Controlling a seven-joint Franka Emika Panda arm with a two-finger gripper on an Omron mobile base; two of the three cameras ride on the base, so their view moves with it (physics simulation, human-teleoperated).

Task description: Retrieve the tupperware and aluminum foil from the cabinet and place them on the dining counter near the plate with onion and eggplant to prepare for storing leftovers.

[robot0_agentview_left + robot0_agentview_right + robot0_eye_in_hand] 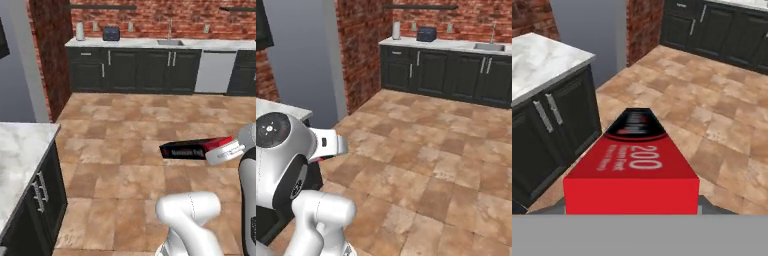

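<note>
My gripper (220, 150) is shut on the aluminum foil (190, 149), a long black box with a red end, held level above the tiled floor and pointing left in the left base view. The hand view looks along the aluminum foil (632, 170), whose red end hides my fingertips. A white-grey marble counter (20, 150) on a dark base with silver handles lies to the left, and the same counter (542, 60) sits ahead and left of the box in the hand view. The tupperware, plate, onion and eggplant are out of view.
Brown tiled floor (130, 125) spreads open ahead. A brick pillar (50, 45) and a grey wall stand left. Along the far brick wall run dark base cabinets (140, 70) with a sink (170, 42), a toaster (111, 33) and a silver dishwasher (215, 71).
</note>
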